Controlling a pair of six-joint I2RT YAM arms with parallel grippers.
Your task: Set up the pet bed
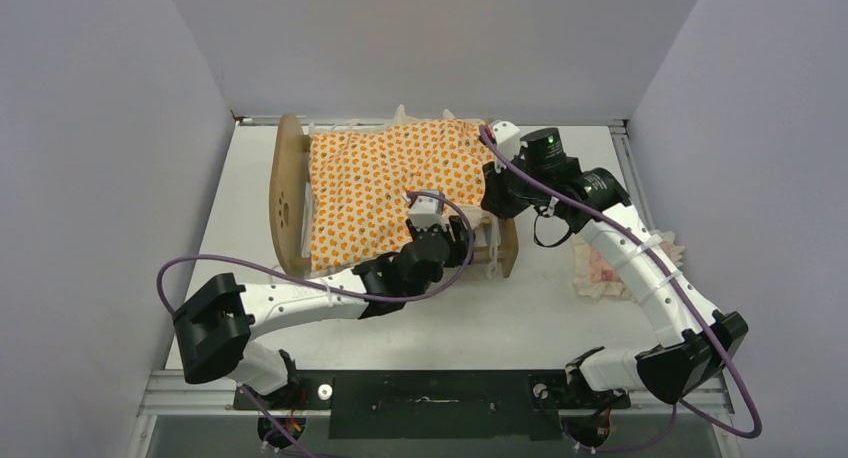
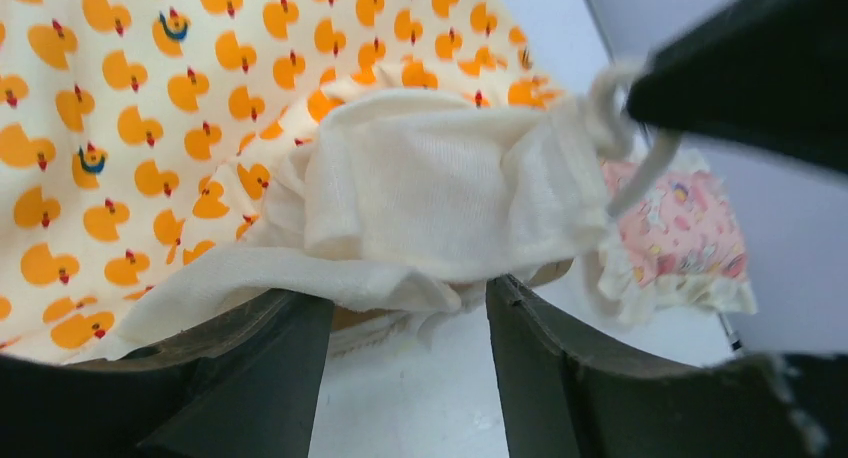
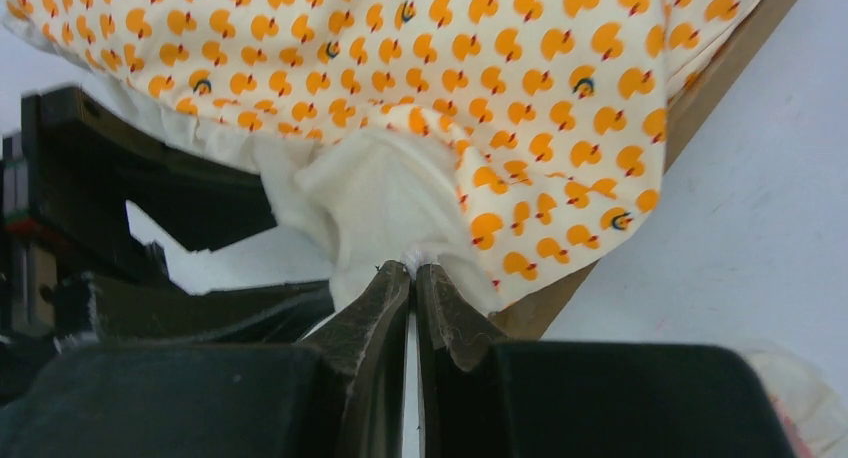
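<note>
From above: the pet bed (image 1: 290,193) sits on the bench (image 1: 500,318), mattress (image 1: 385,183) draped over it, pillow (image 1: 605,270) lying right of it. Left wrist: the left end effector (image 2: 400,368) gapes part-open, empty, at the mattress frill (image 2: 430,178). Right wrist: the right end effector (image 3: 413,278) pinches that frill tight beside the bed's edge.

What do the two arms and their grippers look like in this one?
The left arm and right arm have white links, black joints and a purple cable each. White ties band the right arm, and a green light glows near its wrist. The left gripper and right gripper have dark, tapering fingers.
</note>
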